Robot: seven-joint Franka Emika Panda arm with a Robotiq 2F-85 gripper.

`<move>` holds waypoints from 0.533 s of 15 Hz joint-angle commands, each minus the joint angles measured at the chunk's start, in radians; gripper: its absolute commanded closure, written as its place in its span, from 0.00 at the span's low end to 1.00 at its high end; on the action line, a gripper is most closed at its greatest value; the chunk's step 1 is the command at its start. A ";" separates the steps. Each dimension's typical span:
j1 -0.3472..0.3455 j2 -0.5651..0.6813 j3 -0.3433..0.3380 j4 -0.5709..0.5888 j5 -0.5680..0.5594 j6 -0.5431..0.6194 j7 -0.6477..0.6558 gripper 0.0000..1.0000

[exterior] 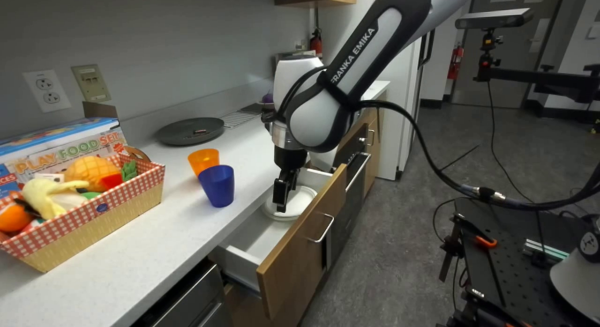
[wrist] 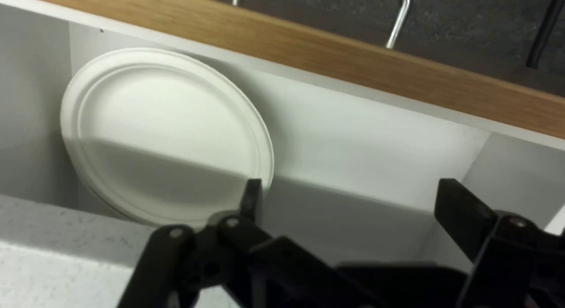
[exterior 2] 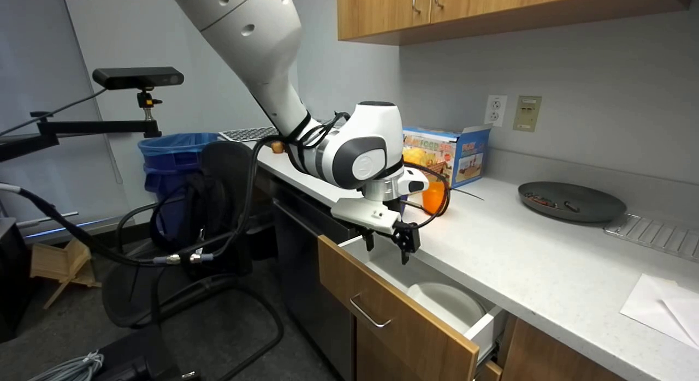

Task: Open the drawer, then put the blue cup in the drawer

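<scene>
Jaws wide apart and empty, the Robotiq gripper (wrist: 352, 186) could, by approaching askew, topple the orange cup (exterior: 201, 160) beside the blue cup (exterior: 219, 186).

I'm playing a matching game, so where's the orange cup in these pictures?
In an exterior view: the orange cup is left of the middle, partly behind the blue cup.
In an exterior view: the orange cup is right of the middle, on the counter.
Wrist view: it is not there.
Landmark in all views: the silver handle on the drawer.
</scene>
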 commanded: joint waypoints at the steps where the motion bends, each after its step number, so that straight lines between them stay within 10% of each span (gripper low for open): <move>1: -0.059 0.033 0.057 0.045 -0.083 -0.089 0.087 0.00; 8: -0.085 -0.011 0.104 -0.016 -0.124 -0.227 0.117 0.00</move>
